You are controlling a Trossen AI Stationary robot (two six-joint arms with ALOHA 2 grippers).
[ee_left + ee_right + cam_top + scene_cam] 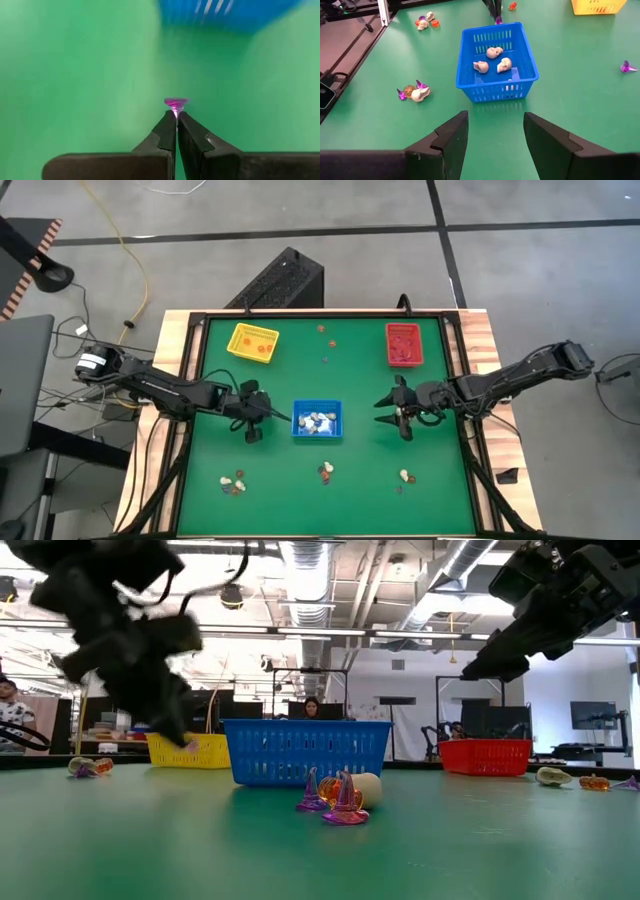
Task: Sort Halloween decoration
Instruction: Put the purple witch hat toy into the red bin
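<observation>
Left gripper (176, 114) sits just left of the blue tray (317, 434) above the green table (280, 490), jaws clamped on a tiny purple witch hat (176, 103) by its tip. Right gripper (492, 132) hovers right of the blue tray, jaws apart, holding nothing. Four whitish skulls (493, 52) lie in the blue tray. Loose trinket clusters on the table: front left (234, 481), front middle (326, 471), front right (404, 477). Yellow tray (253, 343) back left, red tray (404, 344) back right.
</observation>
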